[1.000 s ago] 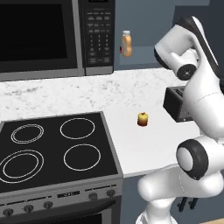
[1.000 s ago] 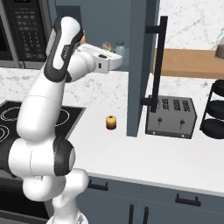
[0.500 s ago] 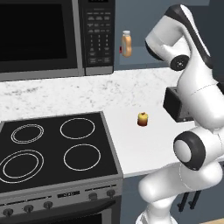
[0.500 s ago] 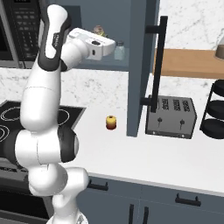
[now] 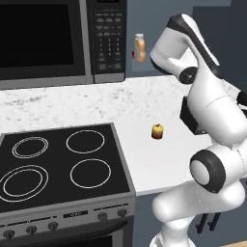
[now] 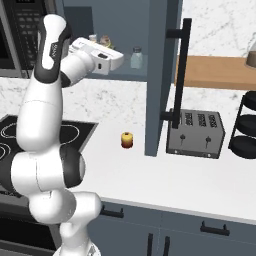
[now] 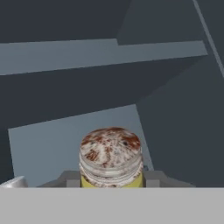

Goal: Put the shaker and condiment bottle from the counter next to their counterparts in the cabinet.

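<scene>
My gripper [image 7: 111, 176] is shut on the shaker [image 7: 111, 155], a yellow-green cylinder with a reddish-brown top that sits between the fingers in the hand view. Behind it lies the slate-blue inside of the cabinet [image 7: 65, 57]. In the right base view the hand [image 6: 98, 54] is raised level with the cabinet shelf [image 6: 127, 76], just left of a pale grey-capped shaker [image 6: 136, 57]. The orange condiment bottle [image 5: 139, 48] stands upright on the cabinet ledge beside the microwave, with a small red item [image 5: 133, 54] at its left.
A red-yellow condiment bottle sits on the white counter [image 5: 144, 164]. The open cabinet door [image 6: 161, 75] with its black handle [image 6: 181, 75] hangs above a toaster [image 6: 195, 132]. The stove [image 5: 58, 164] and microwave [image 5: 48, 38] are on the left.
The arm has swung the hand up and back towards the cabinet shelf, carrying the shaker with it. The two condiment bottles have stayed put.
</scene>
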Tool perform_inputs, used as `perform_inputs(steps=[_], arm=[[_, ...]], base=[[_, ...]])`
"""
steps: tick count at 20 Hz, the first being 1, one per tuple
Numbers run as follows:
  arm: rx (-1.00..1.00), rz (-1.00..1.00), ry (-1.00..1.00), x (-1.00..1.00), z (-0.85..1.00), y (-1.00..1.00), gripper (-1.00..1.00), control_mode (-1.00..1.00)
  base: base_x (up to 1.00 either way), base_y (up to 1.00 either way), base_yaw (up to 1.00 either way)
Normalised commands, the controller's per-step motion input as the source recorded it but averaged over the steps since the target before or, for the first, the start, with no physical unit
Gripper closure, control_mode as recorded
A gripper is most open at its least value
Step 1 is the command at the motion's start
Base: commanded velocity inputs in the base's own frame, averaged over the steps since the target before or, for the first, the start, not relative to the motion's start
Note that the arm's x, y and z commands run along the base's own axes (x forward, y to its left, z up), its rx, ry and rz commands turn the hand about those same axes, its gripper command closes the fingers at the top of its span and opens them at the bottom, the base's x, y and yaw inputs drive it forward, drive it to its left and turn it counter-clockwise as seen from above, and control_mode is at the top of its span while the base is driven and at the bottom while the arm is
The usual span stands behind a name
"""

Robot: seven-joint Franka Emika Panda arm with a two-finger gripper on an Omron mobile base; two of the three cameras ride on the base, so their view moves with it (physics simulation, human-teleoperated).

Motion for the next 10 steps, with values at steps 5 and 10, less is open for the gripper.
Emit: perform_inputs(steps=[5, 10], arm=[[0.00, 0.04, 0.00, 0.07, -0.24, 0.08, 1.00, -1.00], [0.00, 0.00, 0.01, 0.31, -0.10, 0.02, 1.00, -1.00]], base=[[0.00, 0.00, 0.00], [0.00, 0.00, 0.00]])
